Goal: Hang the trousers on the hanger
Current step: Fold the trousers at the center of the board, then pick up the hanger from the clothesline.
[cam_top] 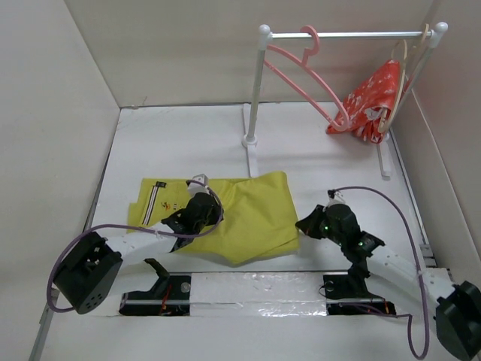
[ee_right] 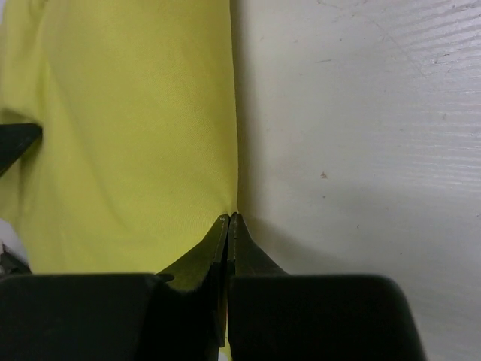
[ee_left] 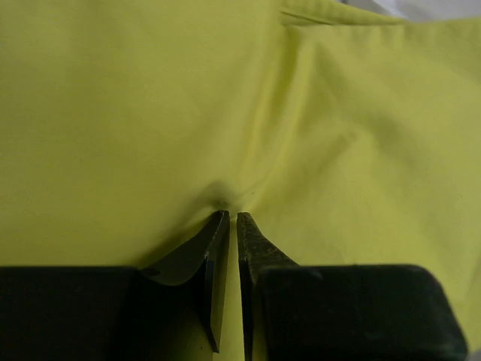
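The mustard-yellow trousers (cam_top: 252, 214) lie folded flat on the white table, with the striped waistband (cam_top: 154, 197) at the left. My left gripper (cam_top: 204, 216) is down on the middle of the trousers, slightly open at the puckered cloth (ee_left: 231, 214). My right gripper (cam_top: 303, 226) is at the trousers' right edge, its jaws shut on that edge (ee_right: 230, 218). The pink hanger (cam_top: 308, 75) hangs by its hook from the white rail (cam_top: 353, 34) at the back, far from both grippers.
A red white-patterned garment (cam_top: 368, 101) hangs on a beige hanger (cam_top: 409, 68) at the rail's right end. The rail's left post (cam_top: 254, 98) stands just behind the trousers. White walls enclose the table on three sides.
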